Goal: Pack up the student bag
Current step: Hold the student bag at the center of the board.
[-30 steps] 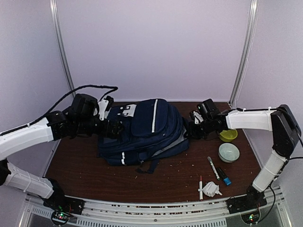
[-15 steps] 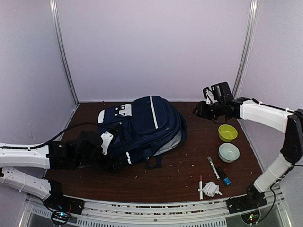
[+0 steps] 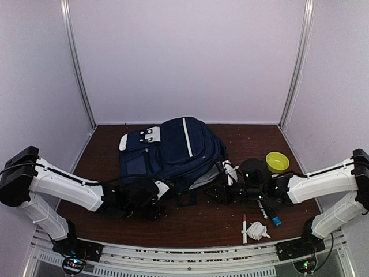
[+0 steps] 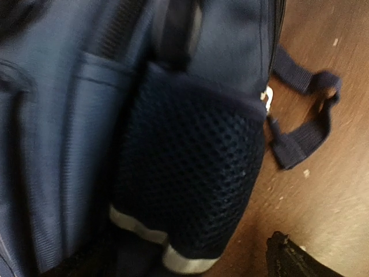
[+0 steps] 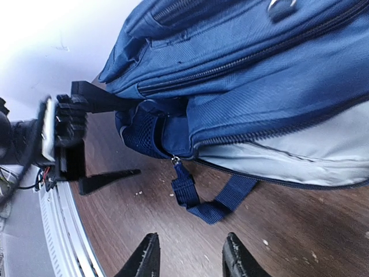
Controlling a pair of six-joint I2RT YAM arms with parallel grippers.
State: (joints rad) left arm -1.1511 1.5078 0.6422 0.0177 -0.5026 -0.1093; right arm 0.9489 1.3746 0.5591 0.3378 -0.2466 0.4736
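The student bag point(image 3: 173, 149) is a navy backpack lying in the middle of the brown table point(image 3: 196, 222). My left gripper point(image 3: 163, 199) is at its near left corner, open. In the left wrist view the bag's dark mesh side pocket point(image 4: 190, 173) fills the frame, and one fingertip point(image 4: 288, 259) shows at the lower right. The right wrist view shows the left gripper's fingers point(image 5: 109, 176) spread on either side of that pocket. My right gripper point(image 5: 191, 254) is open and holds nothing. It hovers low over the table, facing a blue strap loop point(image 5: 202, 202) at the bag's near edge.
A yellow bowl point(image 3: 277, 161) stands at the right. Under my right forearm are a pen point(image 3: 260, 209) and a dark marker with a blue cap point(image 3: 272, 217). A red-tipped marker point(image 3: 244, 226) and a white crumpled thing point(image 3: 258, 231) lie near the front edge.
The right arm has swung from the back of the table round to the bag's near side, and the left arm from the bag's left end. The right gripper has gone from shut to open. The bag has shifted slightly.
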